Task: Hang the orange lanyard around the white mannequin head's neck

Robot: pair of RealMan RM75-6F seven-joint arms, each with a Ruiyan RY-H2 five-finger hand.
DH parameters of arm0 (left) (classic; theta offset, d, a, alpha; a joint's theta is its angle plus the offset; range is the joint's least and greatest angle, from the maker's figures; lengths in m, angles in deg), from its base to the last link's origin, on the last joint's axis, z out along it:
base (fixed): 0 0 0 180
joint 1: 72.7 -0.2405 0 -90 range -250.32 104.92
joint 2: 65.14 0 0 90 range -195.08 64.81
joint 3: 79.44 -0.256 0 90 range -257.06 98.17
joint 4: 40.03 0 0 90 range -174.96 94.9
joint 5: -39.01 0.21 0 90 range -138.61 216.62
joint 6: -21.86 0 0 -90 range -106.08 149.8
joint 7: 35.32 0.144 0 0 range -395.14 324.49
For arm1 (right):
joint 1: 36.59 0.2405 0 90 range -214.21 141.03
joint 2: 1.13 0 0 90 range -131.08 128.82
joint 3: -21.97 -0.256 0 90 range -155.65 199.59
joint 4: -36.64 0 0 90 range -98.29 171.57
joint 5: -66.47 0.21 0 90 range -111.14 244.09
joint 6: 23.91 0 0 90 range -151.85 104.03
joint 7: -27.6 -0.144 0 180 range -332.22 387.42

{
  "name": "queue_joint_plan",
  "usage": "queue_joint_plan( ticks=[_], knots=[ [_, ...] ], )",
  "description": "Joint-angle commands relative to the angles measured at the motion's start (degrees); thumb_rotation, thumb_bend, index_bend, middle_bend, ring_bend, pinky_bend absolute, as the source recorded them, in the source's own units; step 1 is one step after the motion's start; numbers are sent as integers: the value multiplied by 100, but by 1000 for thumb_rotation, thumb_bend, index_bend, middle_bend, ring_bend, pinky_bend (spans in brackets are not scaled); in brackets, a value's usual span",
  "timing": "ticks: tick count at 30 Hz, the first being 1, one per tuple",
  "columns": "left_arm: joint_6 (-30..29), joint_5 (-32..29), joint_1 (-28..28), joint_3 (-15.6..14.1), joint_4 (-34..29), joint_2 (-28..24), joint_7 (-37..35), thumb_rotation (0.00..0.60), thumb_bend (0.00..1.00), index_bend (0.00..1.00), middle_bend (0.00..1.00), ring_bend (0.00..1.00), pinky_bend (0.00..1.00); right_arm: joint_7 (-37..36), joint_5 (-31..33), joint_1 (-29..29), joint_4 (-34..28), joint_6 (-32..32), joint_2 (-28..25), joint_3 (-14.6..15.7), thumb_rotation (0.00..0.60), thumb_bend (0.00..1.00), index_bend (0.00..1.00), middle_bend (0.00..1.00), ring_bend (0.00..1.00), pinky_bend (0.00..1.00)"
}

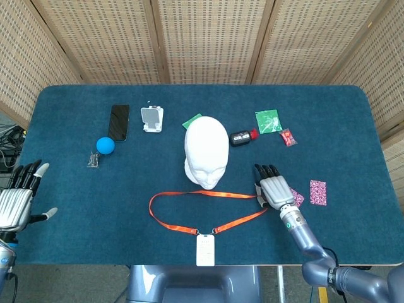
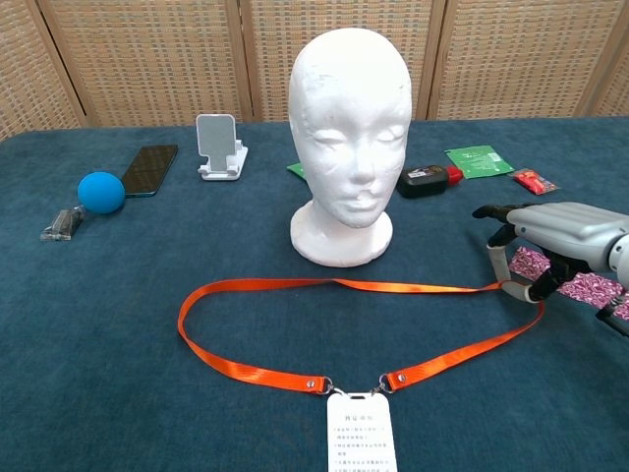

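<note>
A blue-carpeted counter (image 1: 353, 120) spreads before woven screen panels. At its centre stands the white mannequin head (image 1: 206, 151), upright on its base, face toward the near edge. Just in front of it the orange lanyard (image 1: 208, 214) lies flat in a wide loop on the counter, its white badge card (image 1: 205, 249) at the near edge, well clear of the neck.

The right robot hand (image 2: 550, 246) hovers low over the loop's right end, palm down; its fingertips (image 2: 511, 285) curl down to the strap there, though whether they pinch it cannot be told. A pink patterned card (image 1: 317, 192) lies just to its right.

The left robot hand (image 1: 17, 199) waits off the counter's near left corner, fingers spread and holding nothing.

On the far left lie a black phone (image 1: 118, 122), a white phone stand (image 1: 151, 118) and a blue ball (image 1: 105, 146). To the head's right sit a black and red device (image 1: 241, 137), a green packet (image 1: 268, 120) and a small red packet (image 1: 288, 137).
</note>
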Motion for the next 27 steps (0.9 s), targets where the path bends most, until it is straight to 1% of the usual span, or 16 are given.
queue_joint_plan(
  ticks=[1,5,6,8,10,12,15,17,19,20,21,22,25,27],
  knots=[
    [44,12,29,-9,-4,15,-13,600,0,0,0,0,0,-139,-64,-11,-45,-35,-23,4,600,668,650,100,0,0],
    [221,59,215,57,-56,98,-115,600,0,12,0,0,0,-406,-192,-56,-195,-124,-118,4,600,669,669,125,0,0],
    [313,100,331,101,-47,150,-125,600,0,39,0,0,0,-486,-242,-73,-251,-162,-162,8,600,670,671,128,0,0],
    [526,159,545,150,-54,213,8,600,0,143,0,0,0,-597,-333,-103,-334,-223,-239,26,600,672,675,135,0,0],
    [818,187,817,219,-122,307,188,600,6,199,0,0,0,-717,-426,-130,-413,-270,-322,51,600,672,679,140,0,0],
    [1142,180,1103,297,-201,435,241,600,46,254,0,0,0,-824,-497,-149,-472,-304,-380,69,600,672,685,143,0,0],
    [1425,170,1399,385,-152,684,301,600,106,360,0,0,0,-935,-544,-165,-509,-335,-412,74,600,674,689,145,0,0],
    [1622,175,1625,437,12,969,265,600,154,431,0,0,0,-1043,-557,-176,-527,-342,-423,69,600,677,696,146,0,0],
    [1746,188,1795,466,245,1253,203,600,195,461,0,0,0,-1112,-559,-179,-531,-331,-432,69,600,679,701,146,0,0],
    [1816,183,1880,472,394,1425,164,600,212,466,0,0,0,-1142,-561,-178,-530,-325,-438,67,600,679,701,146,0,0],
    [2093,107,2075,479,623,1750,125,600,224,468,0,0,0,-1175,-563,-172,-518,-319,-436,59,600,680,701,146,0,0],
    [2169,65,2157,498,779,1920,128,600,249,472,0,0,0,-1181,-567,-167,-508,-315,-435,61,600,680,701,146,0,0],
    [2250,0,2282,528,1043,2194,136,600,324,489,0,0,0,-1184,-565,-157,-489,-308,-429,57,600,682,701,146,0,0],
    [2334,-83,2370,565,1206,2371,113,600,350,500,0,0,0,-1198,-548,-149,-479,-300,-416,44,600,682,701,146,0,0]
  ],
)
